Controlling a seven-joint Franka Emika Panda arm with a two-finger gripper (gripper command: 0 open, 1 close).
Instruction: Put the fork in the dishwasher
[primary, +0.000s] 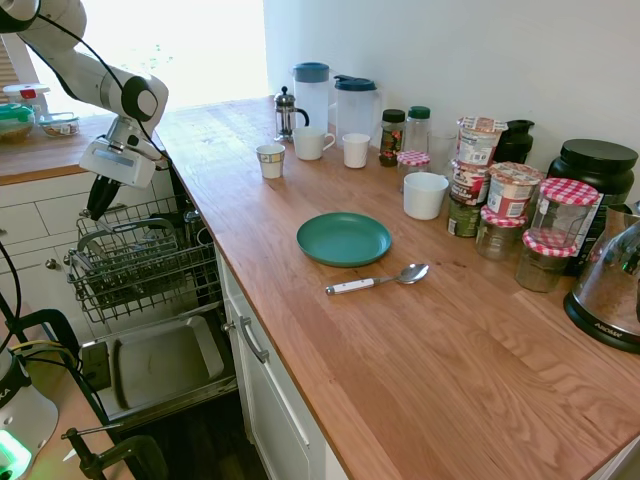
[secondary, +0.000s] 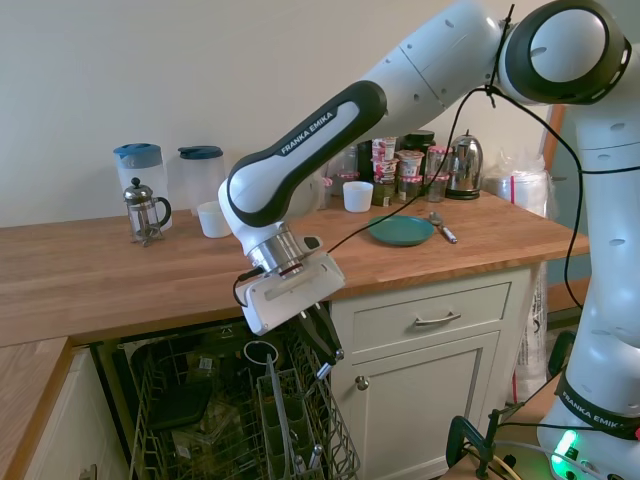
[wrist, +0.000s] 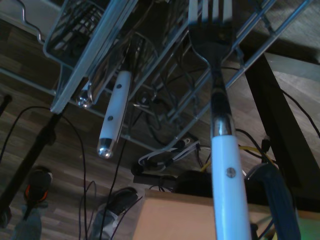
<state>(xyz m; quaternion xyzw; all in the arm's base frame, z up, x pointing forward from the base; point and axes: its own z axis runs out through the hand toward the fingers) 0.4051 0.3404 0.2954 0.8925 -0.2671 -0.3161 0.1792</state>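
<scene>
**Fork held over the dishwasher rack**

The gripper hangs just above the dishwasher rack, off the table edge, and is clenched on the fork. In the wrist view the white-handled fork's tines point toward the grey wires, beside another white-handled utensil lodged in the rack. On the table a spoon lies just beside a green plate.
</scene>
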